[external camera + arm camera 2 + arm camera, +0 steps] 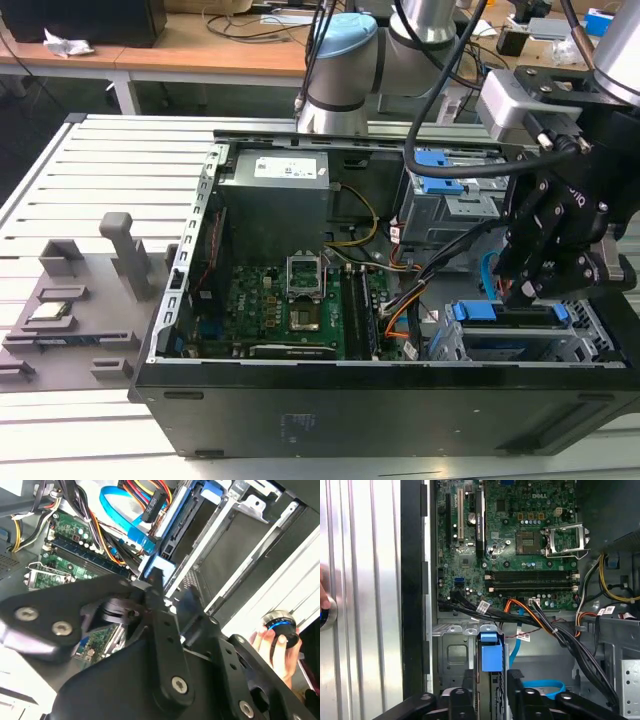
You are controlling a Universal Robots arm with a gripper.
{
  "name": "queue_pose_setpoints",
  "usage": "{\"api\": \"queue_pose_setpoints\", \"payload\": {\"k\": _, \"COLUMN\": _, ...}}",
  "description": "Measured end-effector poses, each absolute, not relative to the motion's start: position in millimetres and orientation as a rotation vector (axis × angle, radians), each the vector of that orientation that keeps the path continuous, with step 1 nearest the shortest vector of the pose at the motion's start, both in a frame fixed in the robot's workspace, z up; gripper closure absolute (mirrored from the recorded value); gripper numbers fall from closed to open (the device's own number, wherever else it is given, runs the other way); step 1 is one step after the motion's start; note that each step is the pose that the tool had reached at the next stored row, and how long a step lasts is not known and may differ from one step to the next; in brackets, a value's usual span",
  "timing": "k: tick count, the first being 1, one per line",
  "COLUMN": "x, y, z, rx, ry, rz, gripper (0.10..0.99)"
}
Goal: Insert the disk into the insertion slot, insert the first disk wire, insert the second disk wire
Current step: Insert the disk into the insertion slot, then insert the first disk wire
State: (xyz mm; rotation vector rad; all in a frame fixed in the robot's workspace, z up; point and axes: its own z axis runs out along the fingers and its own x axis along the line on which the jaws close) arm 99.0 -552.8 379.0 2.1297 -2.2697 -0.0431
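The disk (pixel 510 312) lies in the top bay of the insertion slot (pixel 520 345), a silver cage at the case's front corner on the exterior view's right; its blue carrier runs along the top. My black gripper (pixel 525 290) hangs just above the disk's end nearest the motherboard. In the first wrist view the carrier's blue end (pixel 490 652) stands between my two fingers (pixel 470 682), which stand open, clear of its sides, with the cage wall (pixel 451 652) beside it. The second wrist view has the blue end (pixel 160 572) just past my gripper (pixel 171 597). Loose wires (pixel 540 622) cross next to the cage.
The open computer case (pixel 190 250) lies on a slatted table, motherboard (pixel 300 300) in the middle. A grey drive box with a blue latch (pixel 440 185) sits further back. A blue flat cable (pixel 545 685) curls by the cage. A hand (pixel 275 647) holds a round knob.
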Motion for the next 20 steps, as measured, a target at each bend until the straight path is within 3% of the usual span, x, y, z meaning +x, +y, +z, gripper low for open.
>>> {"api": "queue_pose_setpoints", "payload": {"k": 2, "x": 99, "y": -553, "z": 379, "rx": 2.13, "ry": -2.27, "rz": -0.043, "gripper": 0.851}}
{"api": "queue_pose_setpoints", "payload": {"k": 3, "x": 99, "y": -553, "z": 379, "rx": 2.13, "ry": -2.27, "rz": -0.043, "gripper": 0.973}}
{"api": "queue_pose_setpoints", "payload": {"k": 11, "x": 100, "y": -553, "z": 378, "rx": 2.13, "ry": -2.27, "rz": -0.044, "gripper": 0.98}}
{"api": "queue_pose_setpoints", "payload": {"k": 20, "x": 140, "y": -539, "z": 375, "rx": 2.129, "ry": -2.268, "rz": -0.043, "gripper": 0.98}}
